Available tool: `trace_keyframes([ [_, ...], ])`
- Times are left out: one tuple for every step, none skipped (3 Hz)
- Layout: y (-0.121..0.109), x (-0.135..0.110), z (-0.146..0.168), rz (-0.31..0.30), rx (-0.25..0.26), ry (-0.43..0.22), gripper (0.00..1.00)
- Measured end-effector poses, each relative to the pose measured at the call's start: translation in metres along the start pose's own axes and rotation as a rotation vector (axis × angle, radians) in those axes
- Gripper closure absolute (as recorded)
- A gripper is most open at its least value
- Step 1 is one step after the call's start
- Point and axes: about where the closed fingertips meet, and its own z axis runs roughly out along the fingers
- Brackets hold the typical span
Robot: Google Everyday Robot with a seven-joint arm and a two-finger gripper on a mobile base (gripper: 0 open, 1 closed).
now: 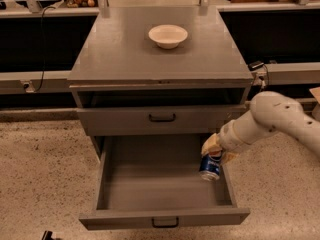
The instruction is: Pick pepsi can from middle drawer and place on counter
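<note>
The pepsi can (210,167), blue with silver ends, hangs tilted in my gripper (212,153) above the right side of the open middle drawer (165,218). The gripper is shut on the can's top end, and the white arm (270,121) reaches in from the right. The drawer's grey tray is pulled out toward me with a small dark handle on its front panel. The counter (125,49) is the flat grey top of the cabinet, above and behind the gripper.
A shallow off-white bowl (168,35) sits on the counter near its back centre. A shut drawer front with a black curved handle (162,117) lies above the open drawer. A pale ledge with metal posts (150,4) runs behind. Speckled floor surrounds the cabinet.
</note>
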Motion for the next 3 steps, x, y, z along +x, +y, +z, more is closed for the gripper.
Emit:
trace_keyframes([
  [-0.029,-0.001,-0.071,-0.074,0.009,0.026,1.0],
  [-0.065,0.006,-0.129,-0.147,-0.011,0.08,1.0],
  [-0.096,0.028,-0.169,-0.152,-0.021,0.134,1.0],
])
